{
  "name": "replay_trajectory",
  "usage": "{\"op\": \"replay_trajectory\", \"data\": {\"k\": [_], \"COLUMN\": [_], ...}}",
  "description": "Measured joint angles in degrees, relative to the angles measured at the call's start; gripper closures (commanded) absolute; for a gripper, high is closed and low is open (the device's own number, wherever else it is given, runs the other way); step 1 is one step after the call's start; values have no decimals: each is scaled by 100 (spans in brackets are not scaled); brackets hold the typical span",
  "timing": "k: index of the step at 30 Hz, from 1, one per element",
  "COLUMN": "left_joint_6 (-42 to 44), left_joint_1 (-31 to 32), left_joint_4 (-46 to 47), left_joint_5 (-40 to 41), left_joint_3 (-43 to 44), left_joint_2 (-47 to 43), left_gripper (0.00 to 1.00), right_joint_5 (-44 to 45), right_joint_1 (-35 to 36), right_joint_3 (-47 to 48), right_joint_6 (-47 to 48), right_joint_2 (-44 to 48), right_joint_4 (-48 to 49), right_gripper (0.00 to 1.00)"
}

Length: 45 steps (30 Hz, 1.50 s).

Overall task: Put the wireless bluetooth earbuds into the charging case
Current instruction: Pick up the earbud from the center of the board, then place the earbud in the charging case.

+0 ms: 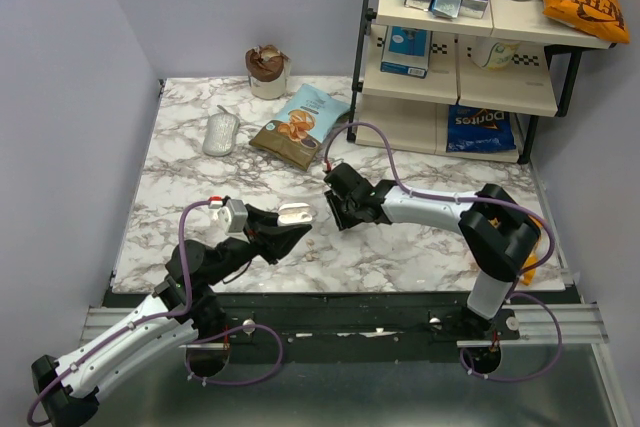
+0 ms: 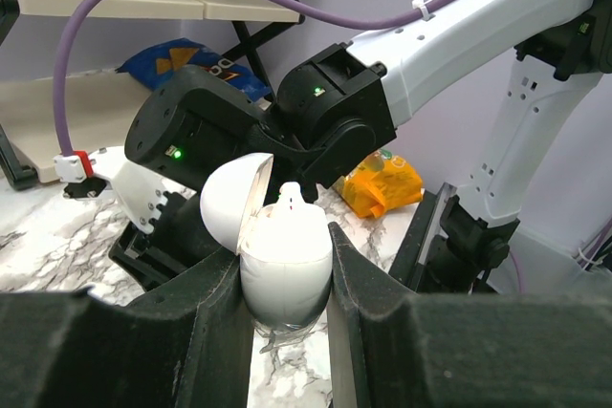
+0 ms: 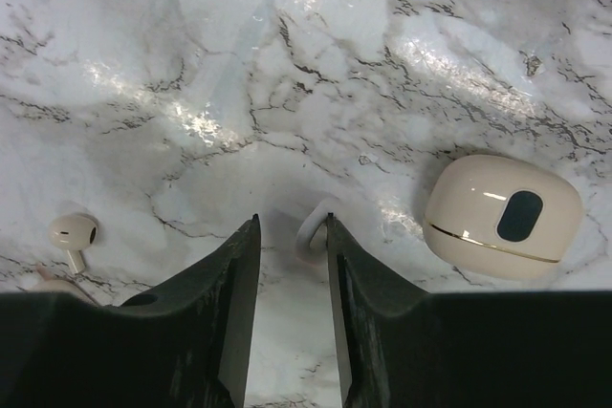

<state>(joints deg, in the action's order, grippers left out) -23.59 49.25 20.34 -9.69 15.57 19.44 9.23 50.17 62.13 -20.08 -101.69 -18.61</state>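
My left gripper (image 2: 284, 269) is shut on the charging case (image 2: 285, 260), a white rounded case held off the table with its lid (image 2: 229, 200) swung open to the left. Something small and white stands up in its open top. From above, the case (image 1: 296, 213) sits at the left gripper (image 1: 292, 231) tips. My right gripper (image 3: 292, 225) is down at the marble, jaws partly open. One whitish earbud (image 3: 310, 233) lies between them against the right finger, with a gap to the left finger. A second earbud (image 3: 74, 234) lies on the marble to the left.
A cream oval closed case with a dark window (image 3: 502, 217) lies on the marble right of my right gripper. A grey oval object (image 1: 221, 134), a snack bag (image 1: 300, 124) and a cup (image 1: 267, 71) are at the back. A shelf rack (image 1: 470, 57) fills the back right.
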Motion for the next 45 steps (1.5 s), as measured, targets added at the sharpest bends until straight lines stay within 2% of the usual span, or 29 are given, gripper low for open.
{"op": "replay_trajectory", "data": {"k": [9, 15, 19, 22, 27, 35, 40, 45], "left_joint_6": [0, -2, 0, 0, 31, 293, 686, 1060], "left_joint_1": [0, 0, 0, 0, 0, 0, -2, -4], "left_joint_4": [0, 0, 0, -2, -42, -90, -210, -269], "left_joint_5": [0, 0, 0, 2, 15, -63, -837, -2208], "left_joint_3": [0, 0, 0, 2, 2, 201, 881, 1698], "left_joint_2": [13, 13, 13, 13, 13, 208, 833, 1921], "left_gripper": [100, 100, 100, 100, 100, 100, 100, 100], "right_joint_5": [199, 293, 321, 323, 120, -1134, -2365, -3268], "right_joint_1": [-44, -68, -68, -68, -68, -66, -33, 50], "right_joint_3": [-72, -118, -236, -461, -481, 284, 675, 898], "right_joint_6": [-57, -92, -92, -74, 291, 1266, 1849, 2179], "right_joint_2": [39, 87, 223, 667, 2155, 4398, 5429, 5552], "right_joint_4": [-68, -79, -101, -273, -557, -1021, -1121, -1156], "right_gripper": [78, 99, 99, 99, 99, 99, 99, 99]}}
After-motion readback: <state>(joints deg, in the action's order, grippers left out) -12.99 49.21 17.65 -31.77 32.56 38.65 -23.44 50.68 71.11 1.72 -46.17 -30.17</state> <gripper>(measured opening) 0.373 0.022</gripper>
